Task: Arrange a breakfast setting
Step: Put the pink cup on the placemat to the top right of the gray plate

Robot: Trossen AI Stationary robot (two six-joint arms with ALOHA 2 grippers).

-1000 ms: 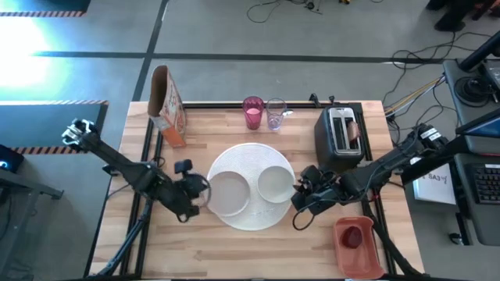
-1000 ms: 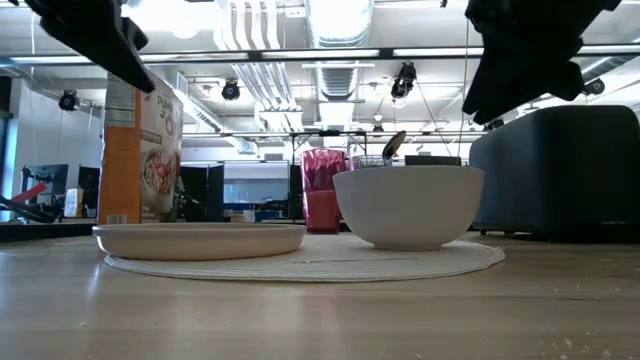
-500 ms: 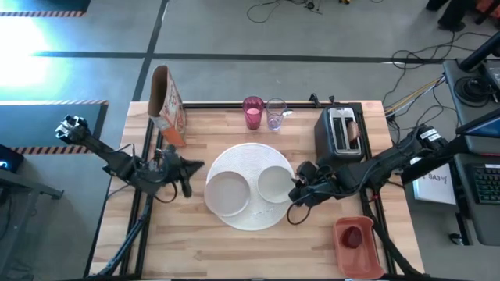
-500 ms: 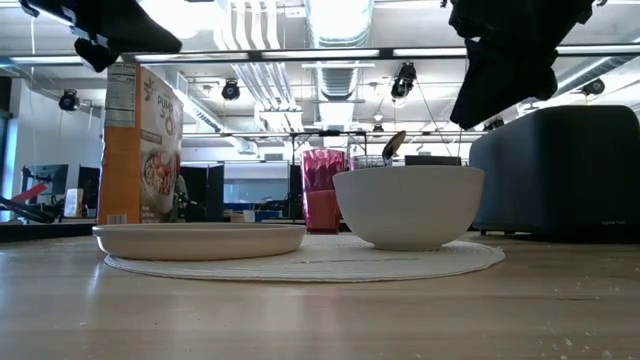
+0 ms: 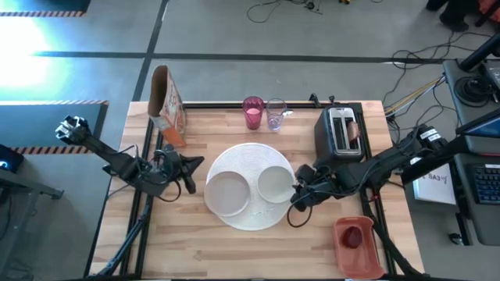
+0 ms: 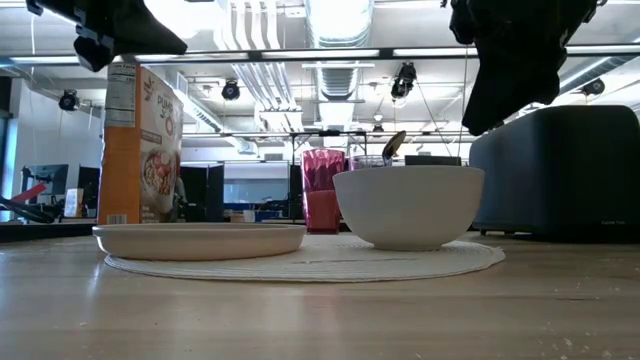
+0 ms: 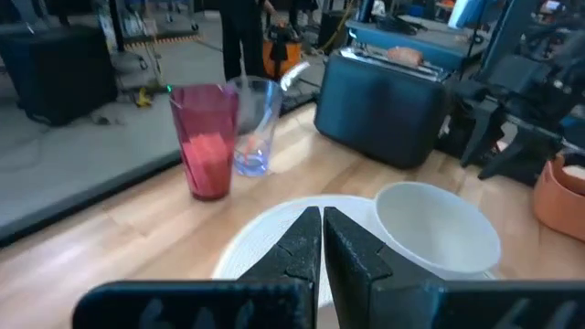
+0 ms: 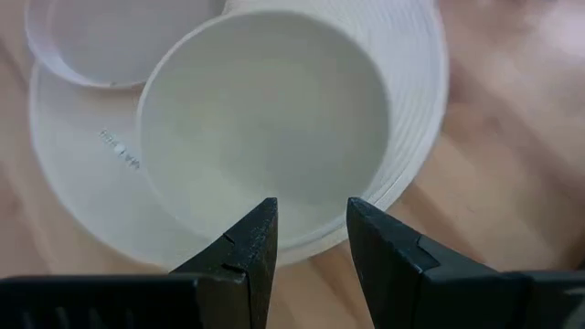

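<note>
A large round white placemat (image 5: 248, 215) lies mid-table. On it rest a small white plate (image 5: 229, 192) and a white bowl (image 5: 275, 183). My left gripper (image 5: 193, 165) is shut and empty, above the table just left of the placemat; its wrist view (image 7: 322, 233) looks across it. My right gripper (image 5: 299, 193) is open and empty, above the bowl's right rim (image 8: 274, 233), well clear of it in the low view (image 6: 497, 105). A pink cup (image 5: 252, 112) and a clear glass (image 5: 275, 114) holding a spoon (image 6: 394, 146) stand at the far edge.
A cereal box (image 5: 168, 105) stands at the far left. A black toaster (image 5: 341, 136) with toast (image 5: 353, 129) in one slot stands at the far right. A salmon bowl with a red fruit (image 5: 355, 236) sits at the near right corner. Bare wood lies along the near edge.
My left gripper has drawn back from the small plate's left rim, going up and toward the table's far side, and turned to point level toward the placemat. The placemat, plate and bowl have not moved.
</note>
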